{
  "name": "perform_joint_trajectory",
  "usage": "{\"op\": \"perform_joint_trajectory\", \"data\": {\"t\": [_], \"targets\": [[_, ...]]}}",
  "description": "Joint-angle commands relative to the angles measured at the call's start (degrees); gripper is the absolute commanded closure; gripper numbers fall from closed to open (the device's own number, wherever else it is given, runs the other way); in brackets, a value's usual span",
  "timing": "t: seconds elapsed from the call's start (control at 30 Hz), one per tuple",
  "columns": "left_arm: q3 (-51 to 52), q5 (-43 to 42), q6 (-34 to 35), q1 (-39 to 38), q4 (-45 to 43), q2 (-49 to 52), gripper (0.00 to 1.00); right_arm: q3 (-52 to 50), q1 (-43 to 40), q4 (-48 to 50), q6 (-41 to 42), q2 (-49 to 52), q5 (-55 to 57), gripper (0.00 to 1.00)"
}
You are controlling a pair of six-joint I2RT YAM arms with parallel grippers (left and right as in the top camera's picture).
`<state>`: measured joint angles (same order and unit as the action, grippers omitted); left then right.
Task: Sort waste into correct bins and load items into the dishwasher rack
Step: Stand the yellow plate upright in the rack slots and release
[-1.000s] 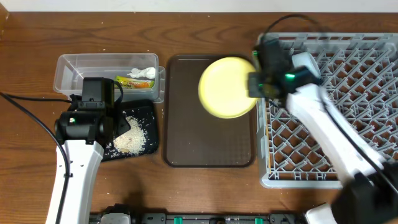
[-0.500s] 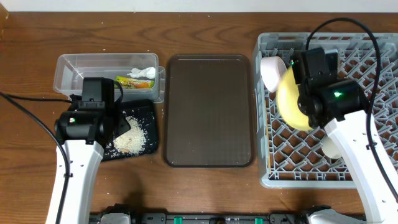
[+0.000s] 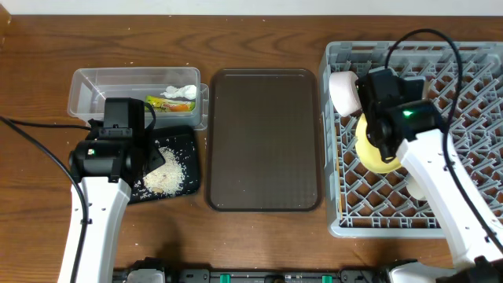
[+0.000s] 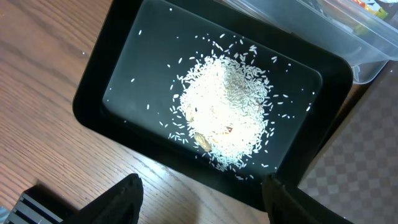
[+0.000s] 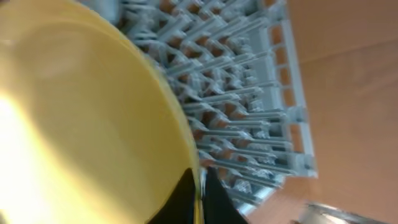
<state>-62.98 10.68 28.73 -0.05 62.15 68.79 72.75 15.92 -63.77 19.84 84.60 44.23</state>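
Observation:
My right gripper [image 5: 200,186] is shut on the rim of the yellow plate [image 3: 374,149], which it holds on edge over the left part of the grey dishwasher rack [image 3: 471,71]; the plate [image 5: 81,124] fills the right wrist view above the rack's pegs [image 5: 249,112]. A white bowl [image 3: 343,92] stands in the rack beside the plate. My left gripper [image 4: 199,199] is open and empty over the near edge of the black tray [image 3: 185,140], which holds rice scraps [image 3: 163,174] [image 4: 227,115]. The clear tub [image 3: 102,90] holds the green-and-yellow wrapper [image 3: 169,103] and white tissue [image 3: 181,92].
A dark brown serving tray [image 3: 264,141] lies between the bins and the rack. Another white item [image 3: 416,185] shows in the rack under my right arm. The clear tub's corner [image 4: 367,56] shows in the left wrist view.
My right gripper carried the yellow plate from above the brown tray rightwards into the rack and raised it a little, tipped on edge. The left arm has not moved.

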Motion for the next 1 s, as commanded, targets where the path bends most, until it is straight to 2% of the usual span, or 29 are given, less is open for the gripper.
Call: {"op": "perform_joint_trajectory", "data": {"t": [0.0, 0.1, 0.2, 0.3, 0.4, 0.5, 0.57, 0.6, 0.73, 0.9, 0.97], "targets": [[0.1, 0.3, 0.7, 0.3, 0.2, 0.1, 0.36, 0.0, -0.1, 2.6, 3.1, -0.4, -6.8, 0.71], [0.1, 0.3, 0.7, 0.3, 0.2, 0.1, 0.36, 0.0, -0.2, 4.3, 6.6, -1.7, -9.2, 0.32], [0.1, 0.3, 0.7, 0.3, 0.2, 0.1, 0.36, 0.0, -0.6, 5.9, 7.5, -4.4, -10.6, 0.18], [0.1, 0.3, 0.7, 0.3, 0.1, 0.1, 0.36, 0.0, -1.8, 6.3, 6.2, -7.2, -12.8, 0.13], [0.1, -0.9, -0.4, 0.2, -0.4, 0.1, 0.35, 0.0, -4.9, 6.8, 2.7, -10.1, -21.3, 0.08], [0.1, -9.8, -9.6, 0.2, -3.8, 0.1, 0.35, 0.0, -9.1, 8.4, -7.2, -11.5, -41.8, 0.07], [0.1, -13.3, -11.6, 0.1, -5.5, 0.1, 0.35, 0.0, -11.0, 8.5, -14.8, -11.5, -54.9, 0.07], [0.1, -13.6, -11.6, -0.1, -5.9, 0.2, 0.35, 0.0, -11.4, 8.2, -16.9, -11.4, -57.4, 0.07], [0.1, -15.6, -14.4, -1.1, -4.9, 0.3, 0.35, 0.0, -11.3, 6.1, -17.6, -11.4, -58.6, 0.05], [0.5, -16.2, -15.0, -1.9, 3.5, 0.2, 0.36, -1.3, -11.0, 3.9, -12.0, -11.8, -58.6, 0.06], [1.9, -16.2, -15.1, -2.3, 4.0, -0.8, 0.36, -2.8, -10.6, 3.8, -10.4, -12.5, -57.6, 0.06]]}}
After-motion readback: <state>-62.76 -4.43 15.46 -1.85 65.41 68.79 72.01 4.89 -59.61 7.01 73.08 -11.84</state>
